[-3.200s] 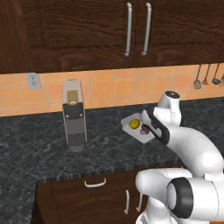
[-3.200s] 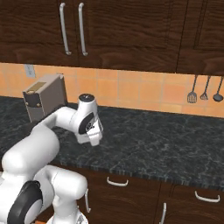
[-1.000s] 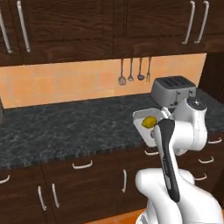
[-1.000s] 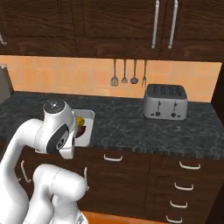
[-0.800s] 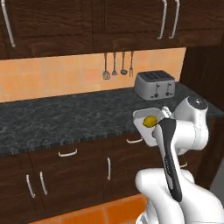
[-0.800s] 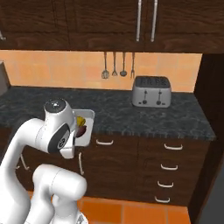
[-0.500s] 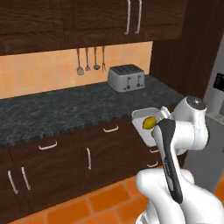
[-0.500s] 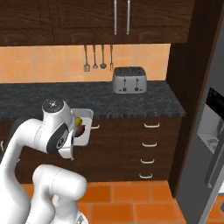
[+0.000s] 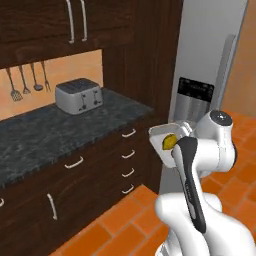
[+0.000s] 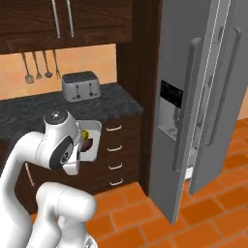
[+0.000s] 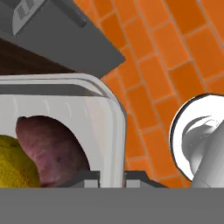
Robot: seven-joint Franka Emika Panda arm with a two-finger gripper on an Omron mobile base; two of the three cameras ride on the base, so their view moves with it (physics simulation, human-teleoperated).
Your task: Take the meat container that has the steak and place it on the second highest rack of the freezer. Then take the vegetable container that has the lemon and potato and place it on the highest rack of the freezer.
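Note:
My gripper [image 11: 111, 176] is shut on the rim of the vegetable container [image 11: 114, 109], a shallow translucent-white tray. Inside it lie the dark purple-brown potato [image 11: 52, 146] and the yellow lemon [image 11: 13, 162]. I hold the vegetable container [image 9: 167, 133] level at chest height in front of the arm, the lemon [image 9: 169, 142] peeking over its edge. From the right, the tray [image 10: 93, 140] and potato [image 10: 87, 144] sit just right of the arm's elbow. The tall grey freezer [image 10: 193, 97] stands right of me, its doors ajar. The meat container and steak are out of view.
A silver toaster [image 9: 78, 96] stands on the dark granite counter [image 9: 45, 137], with utensils [image 10: 36, 65] hanging on the wall. Dark wooden drawers [image 10: 116, 155] lie just left of the freezer [image 9: 210, 60]. Its open door [image 10: 186, 131] juts out over the orange tile floor [image 10: 208, 213].
The whole view has swung along the counter past the toaster, so the base moved; the freezer has come into view. The tray stays in my shut gripper.

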